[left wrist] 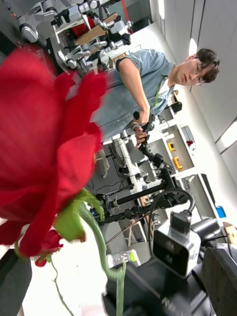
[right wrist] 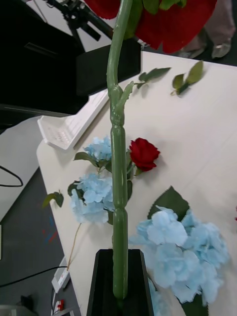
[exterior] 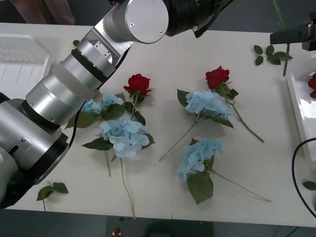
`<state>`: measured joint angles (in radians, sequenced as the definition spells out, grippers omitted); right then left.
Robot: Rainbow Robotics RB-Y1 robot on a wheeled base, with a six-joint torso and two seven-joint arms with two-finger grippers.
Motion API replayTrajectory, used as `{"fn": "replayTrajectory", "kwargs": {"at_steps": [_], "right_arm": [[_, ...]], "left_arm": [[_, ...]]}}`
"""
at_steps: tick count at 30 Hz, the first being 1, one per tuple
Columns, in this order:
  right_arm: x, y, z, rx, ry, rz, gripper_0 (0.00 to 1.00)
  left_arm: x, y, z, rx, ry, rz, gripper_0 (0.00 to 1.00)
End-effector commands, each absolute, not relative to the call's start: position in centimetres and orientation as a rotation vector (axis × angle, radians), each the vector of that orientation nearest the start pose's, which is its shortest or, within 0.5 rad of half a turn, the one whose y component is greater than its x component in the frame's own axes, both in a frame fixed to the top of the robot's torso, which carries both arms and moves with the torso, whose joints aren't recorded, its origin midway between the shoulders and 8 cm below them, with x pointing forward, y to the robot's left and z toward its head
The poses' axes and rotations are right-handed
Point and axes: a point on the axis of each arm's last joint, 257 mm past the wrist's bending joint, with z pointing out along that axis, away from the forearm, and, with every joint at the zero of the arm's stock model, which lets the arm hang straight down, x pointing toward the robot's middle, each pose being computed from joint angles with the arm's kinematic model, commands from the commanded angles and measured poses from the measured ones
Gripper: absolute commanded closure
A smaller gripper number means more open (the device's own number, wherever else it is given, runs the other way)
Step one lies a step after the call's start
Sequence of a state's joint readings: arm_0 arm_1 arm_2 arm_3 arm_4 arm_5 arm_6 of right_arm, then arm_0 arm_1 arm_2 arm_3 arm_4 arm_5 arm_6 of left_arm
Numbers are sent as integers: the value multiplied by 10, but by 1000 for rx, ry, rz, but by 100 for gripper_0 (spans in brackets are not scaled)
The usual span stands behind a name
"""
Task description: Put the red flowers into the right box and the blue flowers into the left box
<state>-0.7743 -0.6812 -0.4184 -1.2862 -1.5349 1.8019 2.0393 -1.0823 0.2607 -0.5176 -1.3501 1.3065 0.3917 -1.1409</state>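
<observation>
We hold one of the red flowers (right wrist: 118,197) in the right gripper (right wrist: 118,289), whose black jaws are clenched on the low end of the stem. The stem runs straight out from the jaws, with the bloom at the far end. The right box (exterior: 302,116) lies at the table's right edge, nearer this arm, so we judge the right arm should carry the flower there. The left gripper (left wrist: 118,301) hangs close to the bloom, its jaws apart.
</observation>
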Motion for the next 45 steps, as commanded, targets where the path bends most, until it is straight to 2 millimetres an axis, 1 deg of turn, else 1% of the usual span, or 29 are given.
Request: {"fn": "replayTrajectory", "kwargs": {"at_steps": [1,2,4,7,10,11,12,16,18,22,26,27,28,30,34,36,37,39,42,45], "right_arm": [[489,-273,28,-740,2019,872,100],[490,-282,24,-720,2038,848,100],[490,-297,21,-687,2058,818,100],[489,-335,9,-597,2115,736,100],[488,-359,1,-538,2150,679,100],[486,-374,-5,-503,2172,647,100],[485,-381,-8,-485,2183,629,100],[479,-430,-26,-370,2256,501,100],[476,-447,-33,-330,2276,454,100],[468,-496,-50,-213,2335,306,100],[460,-532,-64,-117,2375,194,100],[458,-538,-66,-104,2380,174,100],[456,-550,-70,-73,2392,132,100],[452,-561,-76,-46,2406,91,100],[447,-585,-89,10,2433,-6,100],[445,-594,-96,26,2441,-46,100],[446,-597,-104,29,2447,-64,100],[446,-601,-113,37,2451,-80,100],[449,-608,-136,74,2460,-71,100],[446,-612,-162,116,2489,-36,100]], "left_arm": [[543,-176,111,199,1631,-1515,0],[547,-166,115,199,1622,-1497,0],[549,-159,109,210,1650,-1479,0],[551,-138,102,235,1719,-1439,0],[550,-122,99,245,1774,-1429,0],[547,-115,99,262,1810,-1415,0],[547,-111,98,272,1831,-1403,0],[538,-74,88,317,1975,-1333,0],[534,-61,84,315,2016,-1327,0],[519,-25,63,295,2122,-1338,0],[503,11,34,237,2261,-1302,0],[499,16,30,226,2282,-1293,0],[492,28,20,190,2333,-1272,0],[484,39,11,147,2382,-1262,0],[465,67,-19,-14,2494,-1245,0],[460,76,-30,-74,2518,-1233,0],[458,83,-38,-104,2528,-1207,0],[456,91,-49,-147,2542,-1173,0],[457,114,-72,-212,2554,-1073,0],[460,138,-92,-259,2565,-982,0]]}}
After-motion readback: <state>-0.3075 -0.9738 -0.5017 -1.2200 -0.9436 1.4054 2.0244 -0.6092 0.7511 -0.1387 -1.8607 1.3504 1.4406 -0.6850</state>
